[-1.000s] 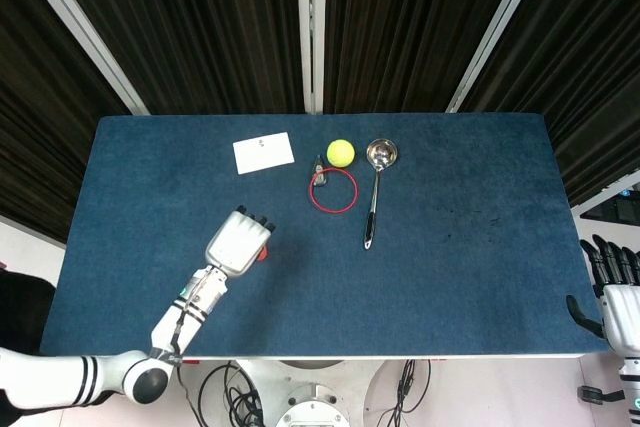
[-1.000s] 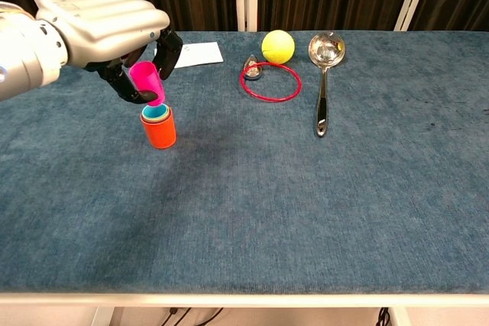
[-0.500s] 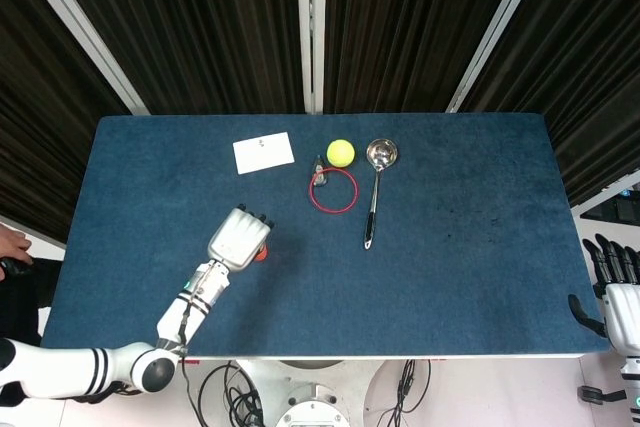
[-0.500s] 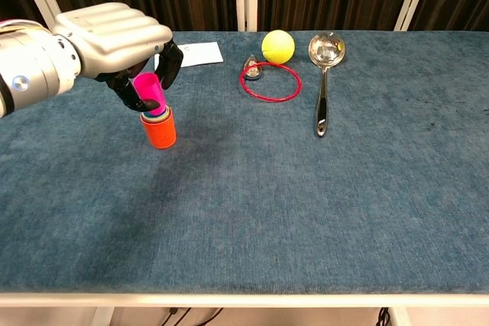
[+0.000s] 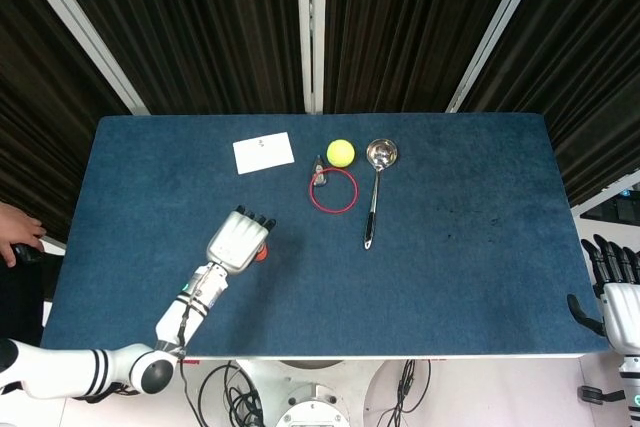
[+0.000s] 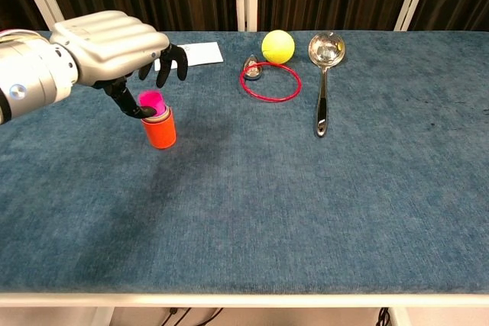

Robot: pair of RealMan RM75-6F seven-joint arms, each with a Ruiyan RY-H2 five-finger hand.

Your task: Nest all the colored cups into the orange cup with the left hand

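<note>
Orange plastic cup [image 6: 160, 130] stands upright on the blue cloth-covered table [image 6: 306, 188], left of centre, with a magenta plastic cup [image 6: 152, 101] seated in its mouth, its rim poking above. Left hand [image 6: 107, 37] hovers just above and behind the stack, palm down; the thumb tip [image 6: 142, 113] touches the magenta cup's left side, the other fingers are lifted and spread apart above it, not wrapped round it. In the head view the left hand [image 5: 238, 240] covers most of the stack. Right hand [image 5: 612, 292] sits off the table's right edge, dark fingers apart and holding nothing. Further back: yellow ball [image 6: 278, 46], red ring [image 6: 270, 82], metal ladle [image 6: 324, 74], white card [image 6: 191, 54].
</note>
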